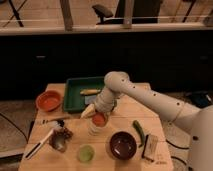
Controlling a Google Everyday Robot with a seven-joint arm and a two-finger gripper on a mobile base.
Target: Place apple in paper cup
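- Apple (pixel 99 119) sat in the mouth of the paper cup (pixel 96 129), mid-table.
- Gripper (pixel 92 112) hovered just above the cup, fingers spread, grasping nothing.
- Green cup (pixel 86 152) and dark bowl (pixel 123 145) stood nearer the front edge than the paper cup; bare wood between.

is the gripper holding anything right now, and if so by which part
Nothing is held. The gripper stands open just above the apple, which sits in the mouth of the paper cup.
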